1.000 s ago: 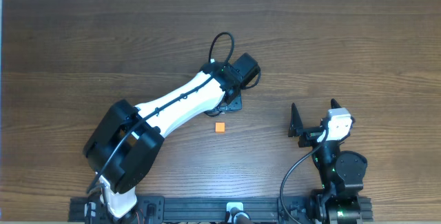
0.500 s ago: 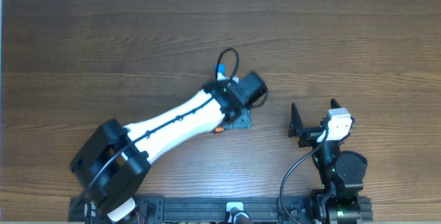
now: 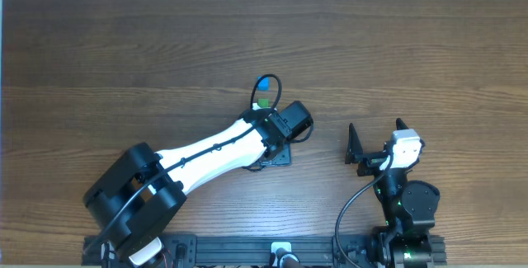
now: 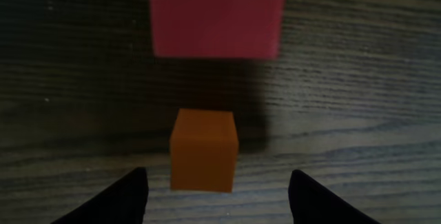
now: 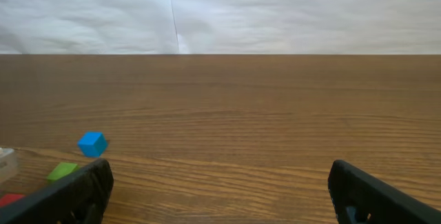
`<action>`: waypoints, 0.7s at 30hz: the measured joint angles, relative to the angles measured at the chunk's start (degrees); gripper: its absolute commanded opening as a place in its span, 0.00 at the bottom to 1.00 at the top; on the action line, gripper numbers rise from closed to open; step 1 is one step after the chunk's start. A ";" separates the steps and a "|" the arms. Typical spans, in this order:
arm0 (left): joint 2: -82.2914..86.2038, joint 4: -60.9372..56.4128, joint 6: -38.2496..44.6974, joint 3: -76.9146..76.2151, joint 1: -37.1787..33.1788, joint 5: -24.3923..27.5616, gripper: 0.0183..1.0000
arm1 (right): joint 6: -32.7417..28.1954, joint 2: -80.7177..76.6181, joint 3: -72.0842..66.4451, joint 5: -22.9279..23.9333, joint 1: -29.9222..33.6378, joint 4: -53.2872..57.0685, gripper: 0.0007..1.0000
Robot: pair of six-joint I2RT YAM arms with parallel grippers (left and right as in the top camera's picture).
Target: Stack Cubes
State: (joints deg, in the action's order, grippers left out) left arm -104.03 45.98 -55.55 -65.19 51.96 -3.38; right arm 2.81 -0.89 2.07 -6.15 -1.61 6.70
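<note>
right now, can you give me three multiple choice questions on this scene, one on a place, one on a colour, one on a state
1. Where is the orange cube?
A lifted in the air
B on the table, facing the gap of the left gripper
C stacked on another cube

2. Which colour is the cube just beyond it, seen from the left wrist?
A yellow
B white
C red

3. How is the right gripper?
A open, empty
B shut on a cube
C shut, empty

Answers:
1 B, it sits on the wood, in line with the gap between the spread fingers.
2 C, the red cube lies past the orange one.
3 A, its fingers stand wide apart with bare table between them.
</note>
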 measured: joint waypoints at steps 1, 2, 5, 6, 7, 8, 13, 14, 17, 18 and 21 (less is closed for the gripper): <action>-0.02 -0.04 0.00 0.07 -0.24 0.00 0.62 | 0.00 0.00 0.00 0.00 0.00 0.00 0.99; -0.02 -0.04 0.00 0.07 -0.44 0.00 0.61 | -0.02 0.00 0.00 0.00 0.00 0.00 0.99; -0.02 -0.07 -0.02 0.07 -0.96 0.00 0.59 | 0.00 0.00 0.00 0.00 0.00 0.00 0.99; -0.02 -0.09 -0.02 0.07 -1.01 0.00 0.58 | 0.00 0.00 0.00 0.02 0.00 0.00 0.99; -0.02 -0.09 -0.02 0.07 -1.05 0.00 0.57 | 0.00 0.00 0.00 0.00 0.00 0.00 0.99; -0.02 -0.15 -0.02 0.07 -1.05 0.00 0.56 | 0.00 0.00 0.00 0.00 0.00 0.00 0.99; -0.76 -0.20 -0.04 0.09 -1.05 0.00 0.49 | -0.04 0.00 0.00 0.00 0.00 0.00 0.99; -0.76 -0.22 -0.07 0.09 -1.05 0.00 0.46 | 0.00 0.00 0.00 0.00 0.00 0.00 0.99; -0.87 -0.24 -0.44 0.09 -1.05 0.02 0.44 | -0.04 0.00 0.00 0.00 0.00 0.00 0.99; -1.01 -0.24 -0.50 0.09 -1.05 0.02 0.43 | -0.02 0.00 0.00 0.00 0.00 0.00 0.99; -1.81 -0.24 -0.85 0.09 -1.05 0.02 0.40 | -0.02 0.00 0.00 0.00 0.00 0.00 0.99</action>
State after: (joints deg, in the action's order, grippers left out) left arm -105.84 45.74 -56.40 -65.10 50.92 -3.36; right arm 2.79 -0.89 2.07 -6.15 -1.61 6.70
